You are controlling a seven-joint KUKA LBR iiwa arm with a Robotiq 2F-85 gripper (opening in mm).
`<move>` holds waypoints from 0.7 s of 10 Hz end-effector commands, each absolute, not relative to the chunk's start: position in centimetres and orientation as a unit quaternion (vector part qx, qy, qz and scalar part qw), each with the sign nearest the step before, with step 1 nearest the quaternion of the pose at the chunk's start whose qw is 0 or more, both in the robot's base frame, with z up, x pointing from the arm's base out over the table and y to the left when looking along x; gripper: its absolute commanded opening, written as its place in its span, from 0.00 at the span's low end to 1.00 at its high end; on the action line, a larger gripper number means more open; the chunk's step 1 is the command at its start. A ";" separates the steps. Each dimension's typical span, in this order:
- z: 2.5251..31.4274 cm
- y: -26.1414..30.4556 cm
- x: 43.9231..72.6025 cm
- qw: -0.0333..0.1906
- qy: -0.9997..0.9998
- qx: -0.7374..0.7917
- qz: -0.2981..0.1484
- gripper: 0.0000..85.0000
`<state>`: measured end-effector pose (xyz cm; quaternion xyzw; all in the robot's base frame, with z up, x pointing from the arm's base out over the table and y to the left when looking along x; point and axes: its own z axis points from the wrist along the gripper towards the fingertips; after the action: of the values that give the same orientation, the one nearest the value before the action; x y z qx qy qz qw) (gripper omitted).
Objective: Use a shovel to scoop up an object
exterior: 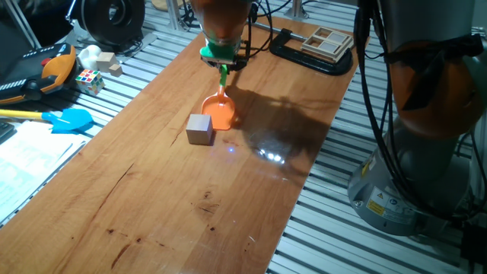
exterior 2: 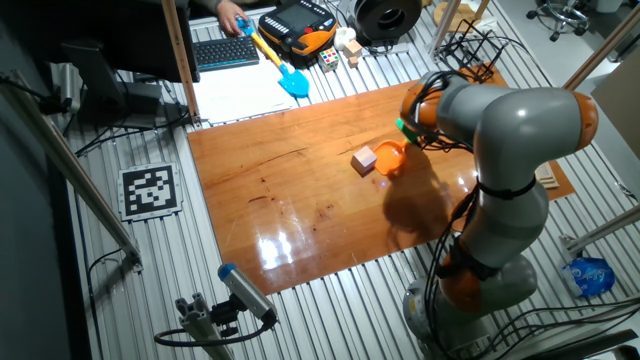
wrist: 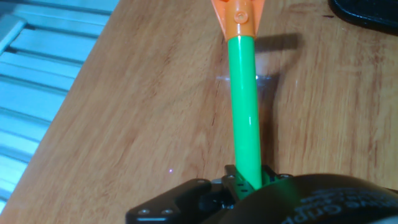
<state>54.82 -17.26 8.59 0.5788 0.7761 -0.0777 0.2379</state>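
Note:
My gripper [exterior: 221, 55] is shut on the green shaft [wrist: 244, 106] of the shovel [exterior: 221, 110], holding it steeply with the orange blade down on the wooden table [exterior: 152, 205]. The blade rests right beside the light-brown wooden cube [exterior: 199, 129], which sits on the table at the blade's front-left edge. From the other fixed view the cube [exterior 2: 364, 159] lies just left of the orange blade [exterior 2: 389, 157], with the gripper [exterior 2: 408, 128] mostly hidden by the arm. In the hand view only the shaft and the top of the blade show; the cube is out of frame.
A blue-bladed toy shovel [exterior: 65, 119] with a yellow shaft lies off the table's left side, near a multicoloured puzzle cube [exterior: 89, 79] and small wooden blocks [exterior: 106, 62]. A black clamp [exterior: 312, 55] and a wooden box [exterior: 327, 42] sit at the far end. The arm's base [exterior: 415, 175] stands to the right.

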 end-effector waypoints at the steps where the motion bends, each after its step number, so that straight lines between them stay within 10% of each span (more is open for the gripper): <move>1: 8.6 -17.2 54.7 0.244 0.775 0.578 -0.079 0.00; 7: 8.6 -16.9 54.7 0.246 0.771 0.583 -0.075 0.00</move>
<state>54.68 -16.91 8.56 0.5828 0.7710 -0.0748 0.2455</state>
